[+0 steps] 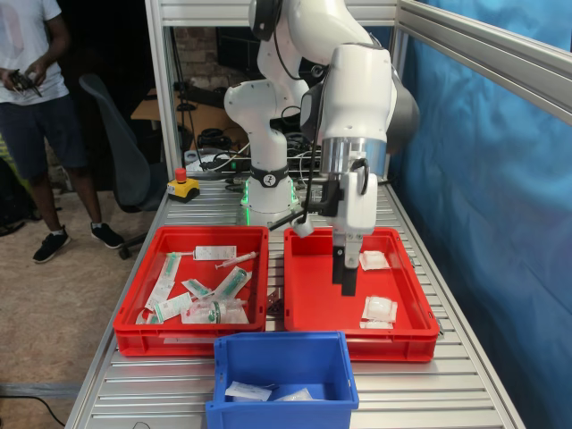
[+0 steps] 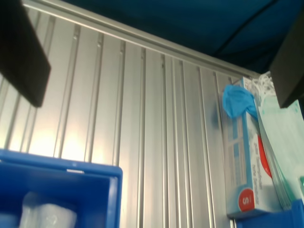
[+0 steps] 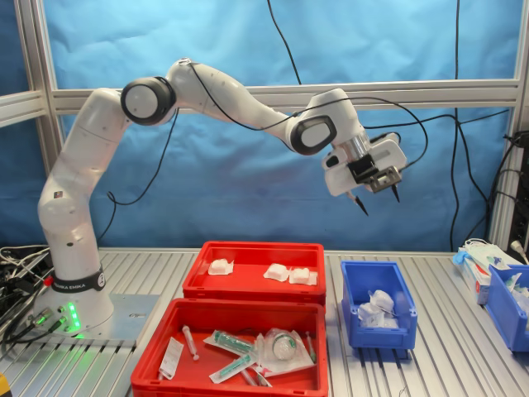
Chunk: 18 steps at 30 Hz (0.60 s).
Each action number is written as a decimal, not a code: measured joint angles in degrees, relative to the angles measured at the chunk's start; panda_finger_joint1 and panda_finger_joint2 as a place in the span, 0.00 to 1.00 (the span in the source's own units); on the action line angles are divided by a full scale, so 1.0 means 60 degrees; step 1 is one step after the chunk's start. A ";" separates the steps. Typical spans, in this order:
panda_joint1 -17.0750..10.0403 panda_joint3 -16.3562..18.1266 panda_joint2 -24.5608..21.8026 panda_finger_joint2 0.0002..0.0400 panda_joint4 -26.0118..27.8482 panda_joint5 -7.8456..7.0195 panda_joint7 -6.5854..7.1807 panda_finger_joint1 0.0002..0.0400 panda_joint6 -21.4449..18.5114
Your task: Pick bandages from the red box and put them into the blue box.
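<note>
My gripper (image 3: 376,197) hangs high in the air above the blue box (image 3: 376,331), open, with nothing between its fingers. In the wrist view the dark fingertips (image 2: 26,61) stand wide apart, with a corner of the blue box (image 2: 71,178) and a white packet (image 2: 47,216) inside it below them. In the first exterior view the gripper (image 1: 346,275) shows in front of the red box (image 1: 308,277). That red box (image 3: 248,248) holds three white bandages (image 3: 277,272); two of them (image 1: 379,308) show beside the gripper. Several bandages (image 3: 376,308) lie in the blue box (image 1: 286,353).
A second red tray (image 1: 192,338) with syringes and green-printed packets stands beside the red box. A box of gloves (image 3: 479,265) and another blue bin (image 3: 506,308) sit at the second exterior view's right. A person (image 1: 36,89) stands beyond the table, near a red stop button (image 1: 182,185).
</note>
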 joint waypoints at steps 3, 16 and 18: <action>-0.0006 0.0220 -0.0511 1.00 -0.0481 -0.0237 -0.0145 1.00 0.0011; -0.0967 0.1855 -0.2150 1.00 -0.2673 -0.1141 -0.0456 1.00 -0.0119; -0.1071 0.1975 -0.2236 1.00 -0.2782 -0.1158 -0.0465 1.00 -0.0189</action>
